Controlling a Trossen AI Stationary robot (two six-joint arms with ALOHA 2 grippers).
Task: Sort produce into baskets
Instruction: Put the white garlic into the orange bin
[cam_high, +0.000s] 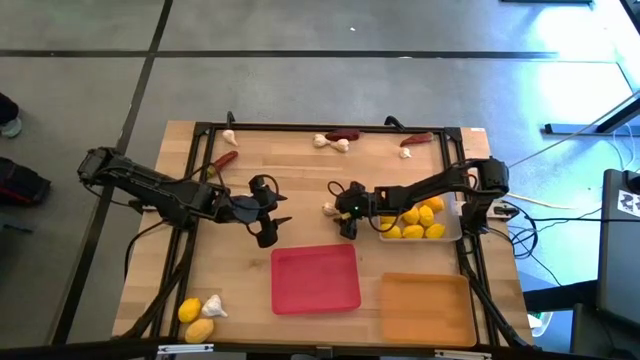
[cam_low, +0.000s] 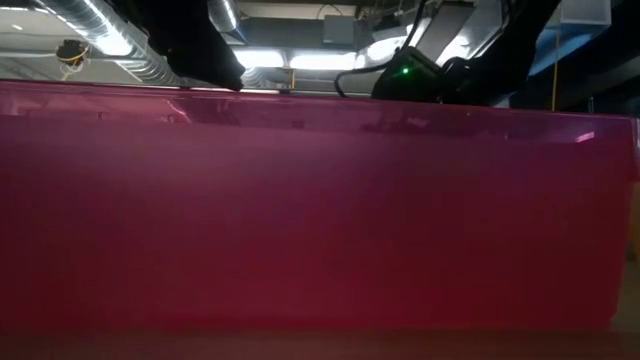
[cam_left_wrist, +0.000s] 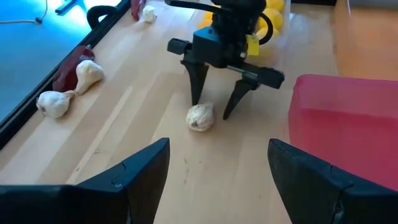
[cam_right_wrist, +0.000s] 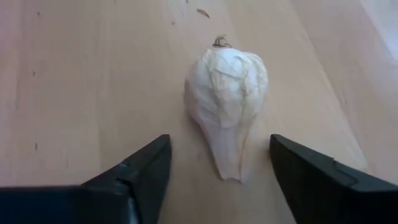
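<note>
Garlic bulb (cam_right_wrist: 226, 106) on bare wood near table centre, just above the red tray (cam_high: 315, 279), between the spread fingers of the right gripper (cam_left_wrist: 212, 107), fingers wide apart and not touching it. Left gripper (cam_high: 272, 211) nearby to the left, open too, holding nothing. Lemons (cam_high: 418, 221) heaped in the clear tray (cam_high: 456, 234); orange tray (cam_high: 426, 308) bare. More garlic (cam_high: 331, 142) and chilies (cam_high: 345, 134) along the far edge.

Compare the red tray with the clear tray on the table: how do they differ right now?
The red tray is opaque and empty; the clear tray is see-through and holds yellow lemons. The red tray lies mid-table at the near edge; the clear tray sits beside the right arm. Both are shallow rectangles with rounded corners.
</note>
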